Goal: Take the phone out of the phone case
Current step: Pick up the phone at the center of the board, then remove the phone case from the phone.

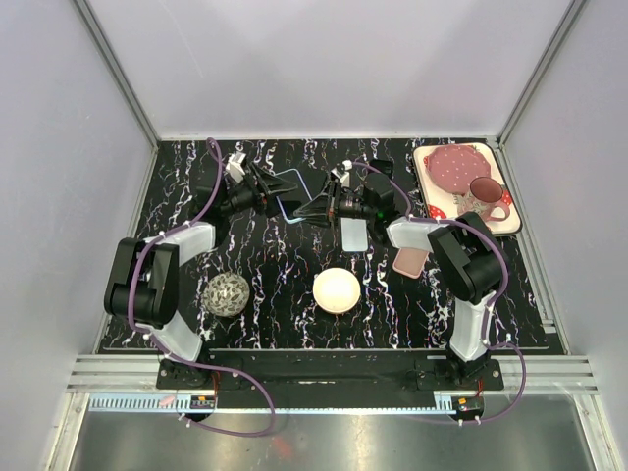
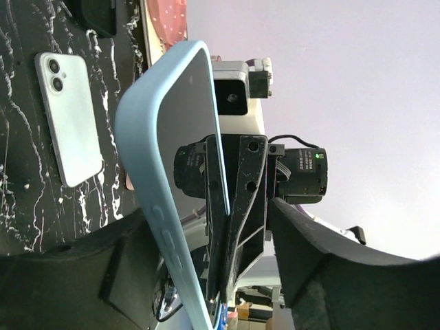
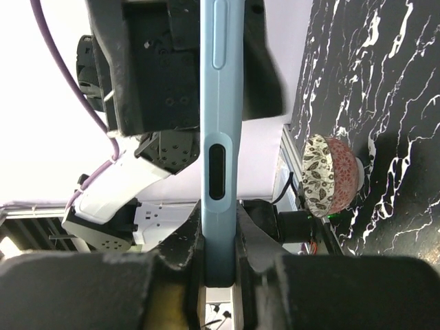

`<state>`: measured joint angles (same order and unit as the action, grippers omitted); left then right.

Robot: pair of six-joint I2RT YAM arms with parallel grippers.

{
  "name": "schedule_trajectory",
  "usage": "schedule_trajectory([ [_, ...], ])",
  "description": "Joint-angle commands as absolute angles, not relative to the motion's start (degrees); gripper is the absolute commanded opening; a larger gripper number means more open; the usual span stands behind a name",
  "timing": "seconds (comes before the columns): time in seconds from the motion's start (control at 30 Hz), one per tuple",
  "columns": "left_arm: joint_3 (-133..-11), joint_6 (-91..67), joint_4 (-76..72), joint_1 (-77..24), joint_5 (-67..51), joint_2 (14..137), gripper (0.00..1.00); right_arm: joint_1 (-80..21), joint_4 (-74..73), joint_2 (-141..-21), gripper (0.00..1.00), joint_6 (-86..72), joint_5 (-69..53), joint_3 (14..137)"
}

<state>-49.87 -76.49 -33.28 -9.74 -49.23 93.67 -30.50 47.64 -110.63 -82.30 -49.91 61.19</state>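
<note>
The light blue phone case is held off the table at the back centre, between the two grippers. My right gripper is shut on one edge of it; in the right wrist view the case stands edge-on, clamped between the fingers. My left gripper is open with its jaws on either side of the case, one finger beside its button edge. The case has a phone in it. The pale phone lies back-up on the table, also in the left wrist view.
A pink flat item lies right of the phone. A patterned bowl and a white round object sit nearer the front. A tray with a pink plate and a mug stands at the back right.
</note>
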Motion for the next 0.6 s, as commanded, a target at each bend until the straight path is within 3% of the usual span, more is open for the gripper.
schedule_trajectory([
  [0.0, -52.29, -82.08, -47.36, -10.63, -49.13, 94.74, 0.56, -31.29, 56.51, -108.19, 0.0, -84.89, -53.17, 64.16],
  [0.07, -52.38, -83.23, -49.47, -10.63, -49.13, 95.01, 0.4, -31.29, 58.17, -108.89, 0.0, -86.04, -53.79, 64.07],
  [0.13, -52.47, -83.93, -50.01, -10.55, -49.04, 95.18, 0.31, -31.38, 58.1, -109.16, 0.0, -85.96, -53.79, 63.63],
  [0.17, -52.56, -84.46, -50.62, -10.55, -48.96, 95.36, 0.16, -31.38, 57.49, -108.99, 0.0, -85.78, -53.7, 63.46],
  [0.23, -52.12, -85.51, -52.02, -10.63, -48.61, 95.45, 0.0, -31.38, 57.13, -108.9, 0.0, -85.17, -53.79, 62.93],
  [0.27, -51.95, -86.3, -54.55, -10.63, -48.17, 95.62, 0.0, -31.38, 56.08, -108.81, 0.0, -84.9, -54.14, 62.93],
  [0.3, -51.68, -88.31, -56.15, -10.46, -47.99, 95.62, 0.0, -31.29, 55.64, -108.72, 0.07, -84.12, -54.4, 62.93],
  [0.33, -51.51, -89.46, -57.9, -10.46, -47.81, 95.71, 0.0, -31.29, 55.2, -108.11, 0.33, -83.76, -54.4, 62.76],
  [0.37, -51.42, -90.6, -61.23, -10.37, -47.46, 95.8, 0.0, -31.2, 53.98, -107.67, 0.45, -83.24, -53.8, 62.49],
  [0.43, -51.42, -93.33, -63.88, -10.37, -47.29, 95.98, 0.0, -31.2, 52.04, -106.09, 0.59, -81.04, -52.65, 61.79],
  [0.5, -51.33, -95.62, -66.79, -10.37, -46.93, 95.89, 0.0, -30.85, 51.15, -105.12, 0.61, -80.95, -50.02, 60.39],
  [0.57, -50.63, -97.02, -69.16, -10.2, -46.32, 95.71, 0.0, -30.85, 53.68, -104.5, 0.56, -82.08, -47.48, 59.42],
])
